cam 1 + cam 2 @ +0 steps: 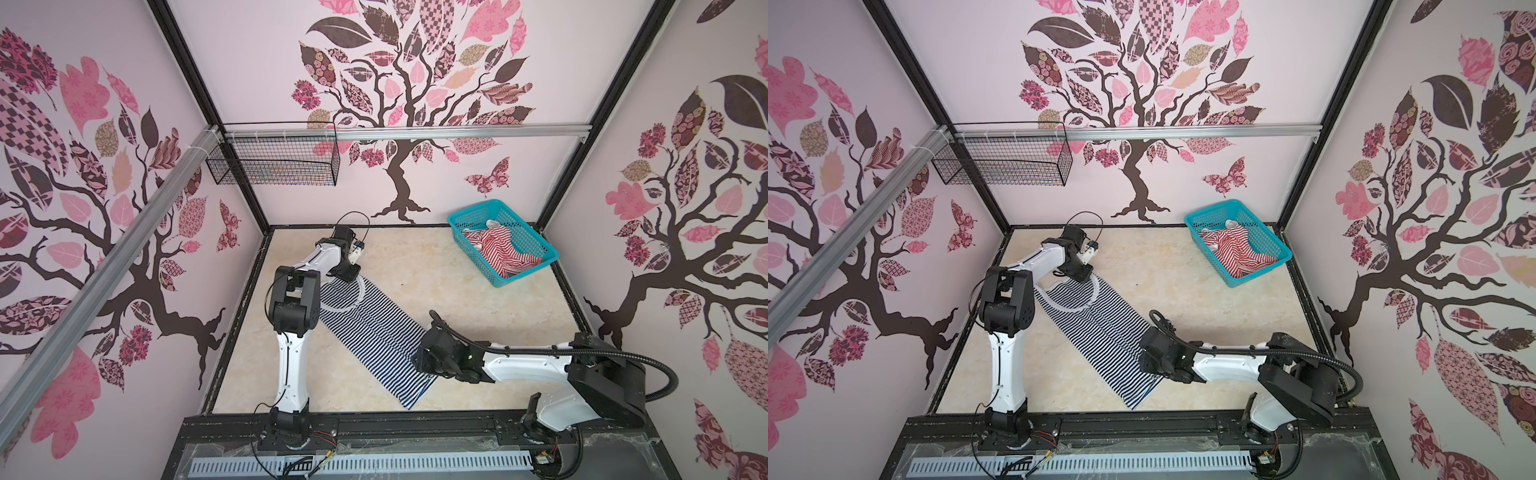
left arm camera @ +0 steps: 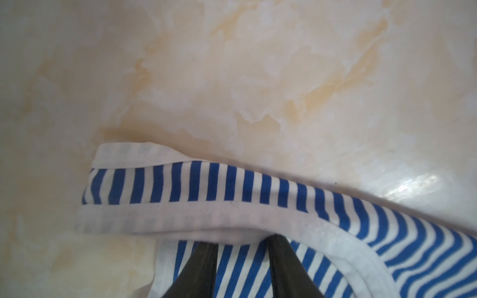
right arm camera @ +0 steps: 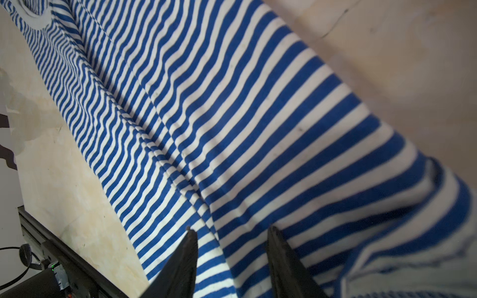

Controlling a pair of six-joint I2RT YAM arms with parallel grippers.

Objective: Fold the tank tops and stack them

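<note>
**Bracketing the striped top at both ends**

Soft navy-and-white striped cloth tank top (image 1: 374,332) lies as a long narrow strip on the marbled cream worktop (image 1: 457,286), with its neck toward the far left corner and its hem toward the near edge. Left gripper (image 2: 241,240) sits at the white-edged strap and right gripper (image 3: 229,229) at the hem. Both have jaws partly apart on cloth, and I cannot tell whether either pinches it. Red-and-white striped tank top (image 1: 494,249) lies crumpled in the teal plastic mesh basket (image 1: 527,231) at the far right corner.
</note>
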